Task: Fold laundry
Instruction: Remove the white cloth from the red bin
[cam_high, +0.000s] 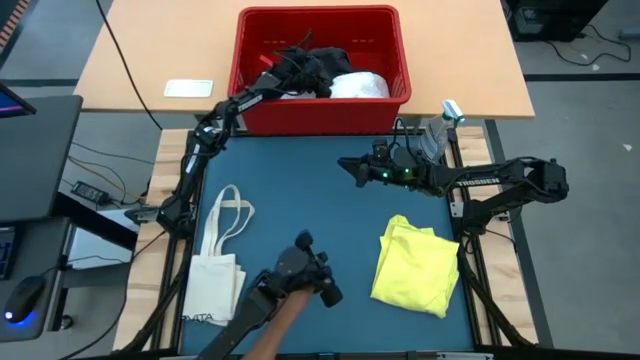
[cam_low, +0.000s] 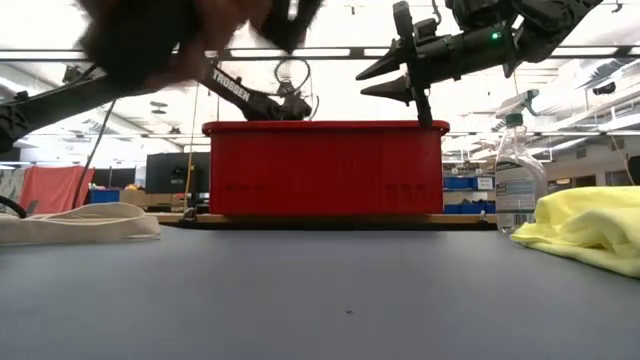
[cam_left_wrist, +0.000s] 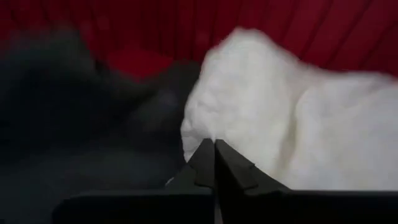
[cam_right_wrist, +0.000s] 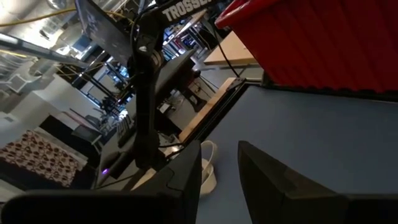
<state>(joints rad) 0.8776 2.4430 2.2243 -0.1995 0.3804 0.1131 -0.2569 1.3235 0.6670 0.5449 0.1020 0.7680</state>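
Fingers of the left gripper (cam_left_wrist: 214, 163) are pressed together inside the red bin (cam_high: 250, 105), at the seam between the white garment (cam_left_wrist: 298, 118) and the dark pile (cam_left_wrist: 74, 106), pinching neither visibly. Right gripper (cam_high: 350, 167) hovers slightly open beside the bin, empty; yellow garment (cam_high: 415, 265) lies in front.

A bright yellow garment (cam_high: 415, 265) lay on the blue table surface toward the right side, loosely folded into a rough rectangle with rumpled edges and one corner turned up at its top. In the low view it (cam_low: 590, 228) showed as a soft heap at the far right. Inside the red bin (cam_high: 250, 70) at the table's back, a crumpled dark garment (cam_high: 310, 68) sat piled beside a bunched white garment (cam_high: 360, 86), the two touching.
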